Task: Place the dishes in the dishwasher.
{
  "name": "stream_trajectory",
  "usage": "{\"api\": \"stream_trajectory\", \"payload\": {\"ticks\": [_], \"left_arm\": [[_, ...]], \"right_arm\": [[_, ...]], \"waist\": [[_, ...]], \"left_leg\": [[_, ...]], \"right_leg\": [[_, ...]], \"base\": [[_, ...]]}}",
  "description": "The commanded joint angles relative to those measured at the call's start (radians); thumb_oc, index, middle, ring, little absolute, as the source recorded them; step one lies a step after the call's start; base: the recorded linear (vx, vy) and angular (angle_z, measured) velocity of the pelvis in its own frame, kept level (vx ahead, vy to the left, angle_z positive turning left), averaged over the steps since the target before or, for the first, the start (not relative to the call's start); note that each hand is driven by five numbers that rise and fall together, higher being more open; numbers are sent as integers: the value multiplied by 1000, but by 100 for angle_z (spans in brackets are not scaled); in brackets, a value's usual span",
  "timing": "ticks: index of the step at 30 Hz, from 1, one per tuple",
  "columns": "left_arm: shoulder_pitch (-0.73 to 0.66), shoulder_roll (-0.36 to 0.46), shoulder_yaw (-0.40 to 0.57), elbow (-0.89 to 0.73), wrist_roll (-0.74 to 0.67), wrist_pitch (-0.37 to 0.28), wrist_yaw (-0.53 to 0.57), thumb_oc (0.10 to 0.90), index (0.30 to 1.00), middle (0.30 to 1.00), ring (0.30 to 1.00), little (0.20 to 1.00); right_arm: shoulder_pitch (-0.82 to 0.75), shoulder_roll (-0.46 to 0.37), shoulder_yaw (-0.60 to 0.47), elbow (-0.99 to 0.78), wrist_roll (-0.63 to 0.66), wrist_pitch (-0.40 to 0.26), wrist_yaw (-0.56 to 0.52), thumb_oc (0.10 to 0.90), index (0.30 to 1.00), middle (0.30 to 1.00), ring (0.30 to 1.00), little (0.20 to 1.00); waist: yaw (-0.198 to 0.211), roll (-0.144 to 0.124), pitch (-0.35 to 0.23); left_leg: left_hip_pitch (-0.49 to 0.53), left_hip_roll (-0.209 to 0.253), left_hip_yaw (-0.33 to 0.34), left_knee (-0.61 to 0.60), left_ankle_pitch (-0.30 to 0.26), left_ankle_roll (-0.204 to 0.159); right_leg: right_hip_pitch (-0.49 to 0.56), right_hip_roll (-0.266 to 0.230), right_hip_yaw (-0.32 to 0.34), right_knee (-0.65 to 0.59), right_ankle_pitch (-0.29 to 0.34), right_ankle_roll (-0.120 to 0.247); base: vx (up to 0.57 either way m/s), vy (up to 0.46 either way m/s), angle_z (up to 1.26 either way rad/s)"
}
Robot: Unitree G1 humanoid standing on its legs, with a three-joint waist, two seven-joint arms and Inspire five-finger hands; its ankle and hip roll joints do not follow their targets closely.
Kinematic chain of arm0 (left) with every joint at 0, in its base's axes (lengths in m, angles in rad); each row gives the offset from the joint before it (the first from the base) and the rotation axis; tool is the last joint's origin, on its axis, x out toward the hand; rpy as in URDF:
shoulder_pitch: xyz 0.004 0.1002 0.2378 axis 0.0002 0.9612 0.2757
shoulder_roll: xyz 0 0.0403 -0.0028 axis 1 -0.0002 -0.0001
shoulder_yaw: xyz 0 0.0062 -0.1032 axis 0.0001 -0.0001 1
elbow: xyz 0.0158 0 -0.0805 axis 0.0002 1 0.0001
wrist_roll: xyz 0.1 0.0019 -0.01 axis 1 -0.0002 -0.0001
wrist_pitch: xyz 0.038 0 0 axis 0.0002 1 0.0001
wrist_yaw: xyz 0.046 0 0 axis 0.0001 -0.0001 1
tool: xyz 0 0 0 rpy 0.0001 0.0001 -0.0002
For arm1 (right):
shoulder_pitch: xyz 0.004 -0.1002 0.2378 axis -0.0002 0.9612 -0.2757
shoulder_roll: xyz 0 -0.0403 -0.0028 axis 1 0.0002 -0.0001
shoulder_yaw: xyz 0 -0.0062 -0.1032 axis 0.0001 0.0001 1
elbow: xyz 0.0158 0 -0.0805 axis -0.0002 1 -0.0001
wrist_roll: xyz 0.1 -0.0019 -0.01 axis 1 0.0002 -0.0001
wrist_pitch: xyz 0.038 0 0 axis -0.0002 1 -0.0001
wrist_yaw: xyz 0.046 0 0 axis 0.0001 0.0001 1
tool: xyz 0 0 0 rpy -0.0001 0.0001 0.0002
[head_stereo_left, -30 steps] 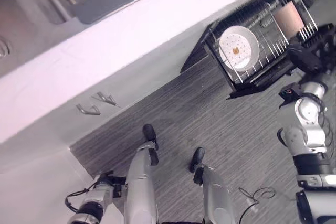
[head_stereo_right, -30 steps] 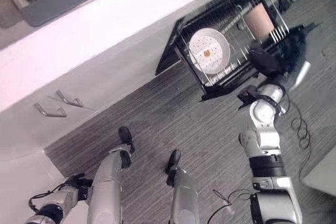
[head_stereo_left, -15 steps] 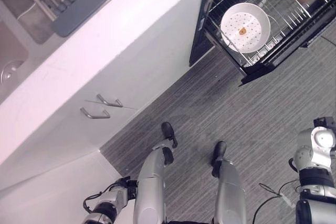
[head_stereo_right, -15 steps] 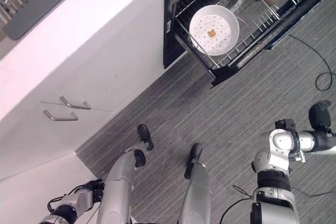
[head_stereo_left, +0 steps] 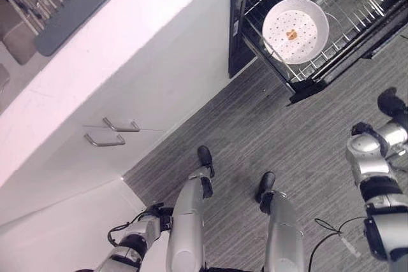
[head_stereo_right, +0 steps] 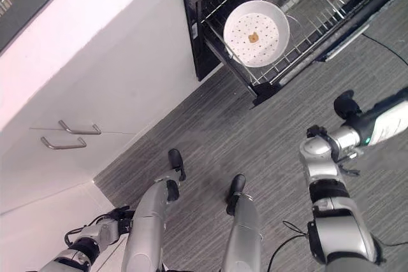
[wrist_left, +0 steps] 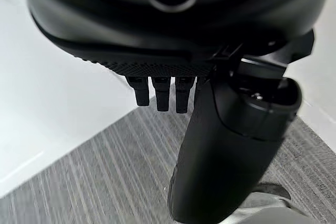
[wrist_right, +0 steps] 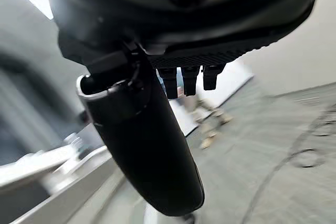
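One white plate (head_stereo_left: 295,30), dotted with a small brown mark at its centre, lies in the dishwasher rack (head_stereo_left: 331,36), upper right. Both robot hands, left (wrist_left: 226,145) and right (wrist_right: 142,140), hang loosely open, holding nothing.

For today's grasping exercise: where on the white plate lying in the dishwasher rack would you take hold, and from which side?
Probably the upper rim of the white plate, pinched from above: it lies face up on the rack, so most of that edge stands free.
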Motion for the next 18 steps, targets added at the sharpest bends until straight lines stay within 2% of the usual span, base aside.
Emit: {"api": "stream_trajectory", "payload": {"ticks": [1,11,18], "left_arm": [[51,5,-40,74,5,6,-5,800,900,900,900,900],[81,37,-20,75,29,0,-68,800,900,900,900,900],[108,73,7,68,60,-8,-92,800,900,900,900,900]], "right_arm": [[-38,-160,-12,-52,-107,-23,-38,800,900,900,900,900],[-226,-205,169,-28,-208,17,38,800,900,900,900,900],[-379,-205,283,-54,-202,43,82,800,900,900,900,900]], "waist": [[4,19,-19],[55,22,-19],[99,-7,-19]], "left_leg": [[44,-43,-45,-92,-68,-67],[35,-49,-69,-102,-53,-72],[33,-44,-86,-108,-50,-68]], "right_leg": [[-35,30,-58,155,-131,-56],[-28,20,-92,177,-141,-62],[-6,16,-128,172,-132,-57]], "base": [[-7,-32,7],[4,-12,11],[20,-37,5]]}}
